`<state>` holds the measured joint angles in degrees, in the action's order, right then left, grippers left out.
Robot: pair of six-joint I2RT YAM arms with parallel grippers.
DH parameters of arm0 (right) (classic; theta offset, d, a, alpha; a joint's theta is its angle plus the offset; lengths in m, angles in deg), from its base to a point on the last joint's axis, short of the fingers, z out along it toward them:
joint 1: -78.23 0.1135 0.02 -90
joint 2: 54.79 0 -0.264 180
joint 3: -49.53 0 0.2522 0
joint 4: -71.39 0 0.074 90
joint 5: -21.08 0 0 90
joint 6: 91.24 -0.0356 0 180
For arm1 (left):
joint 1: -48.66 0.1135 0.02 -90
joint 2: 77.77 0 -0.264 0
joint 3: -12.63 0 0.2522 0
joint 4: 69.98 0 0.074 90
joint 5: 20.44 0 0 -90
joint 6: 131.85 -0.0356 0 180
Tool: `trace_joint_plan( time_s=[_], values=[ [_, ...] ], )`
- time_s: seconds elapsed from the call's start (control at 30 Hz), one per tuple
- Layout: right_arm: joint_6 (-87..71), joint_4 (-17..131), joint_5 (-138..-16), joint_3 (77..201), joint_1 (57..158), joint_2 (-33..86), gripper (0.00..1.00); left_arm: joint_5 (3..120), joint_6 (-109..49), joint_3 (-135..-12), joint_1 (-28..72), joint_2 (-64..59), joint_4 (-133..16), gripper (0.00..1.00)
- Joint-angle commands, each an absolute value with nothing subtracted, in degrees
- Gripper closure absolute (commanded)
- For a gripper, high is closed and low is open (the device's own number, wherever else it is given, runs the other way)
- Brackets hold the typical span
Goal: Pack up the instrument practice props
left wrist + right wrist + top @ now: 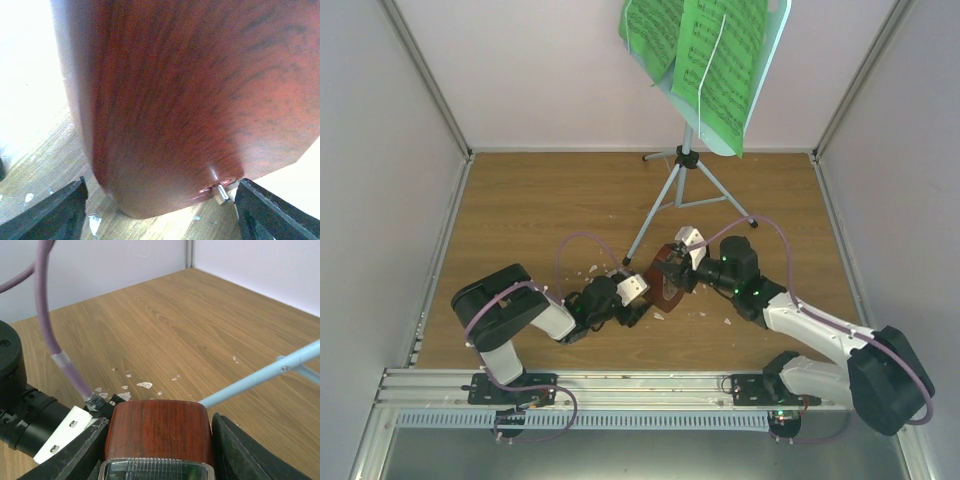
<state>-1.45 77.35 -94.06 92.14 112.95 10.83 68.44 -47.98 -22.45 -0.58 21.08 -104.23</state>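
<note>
Though half-spread, right pincer (160, 450) tight on metronome (157, 422) — left pincer (161, 212) wide, astride it.

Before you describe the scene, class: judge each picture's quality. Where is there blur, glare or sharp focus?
Left wrist view: the metronome fills the frame, soft and out of focus, with washed-out white at the upper left; right wrist view: table grain and white crumbs are crisp; top view: even light, faint shadows, the music stand cut off at the top edge.
</note>
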Motion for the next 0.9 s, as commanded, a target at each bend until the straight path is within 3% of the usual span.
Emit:
trace_joint_plan(
  time_s=[0.0,0.4,0.6,0.87],
  values=[
    [-4.56,76.52,-87.28,91.09,113.61,6.82,0.55,68.99,-45.95,-22.98,-0.56,17.46,-105.28,0.15],
    [-14.99,60.23,-43.86,90.59,111.90,-1.35,0.55,73.30,-31.07,-24.75,1.99,-10.28,-82.26,0.05],
    [-18.97,57.89,-41.32,88.96,101.79,-4.20,0.56,65.17,-27.28,-30.21,10.24,-18.80,-68.94,0.03],
    [-19.96,59.58,-44.22,89.20,83.98,-1.47,0.56,50.37,-22.61,-42.61,27.32,-20.63,-54.29,0.01]
  ],
)
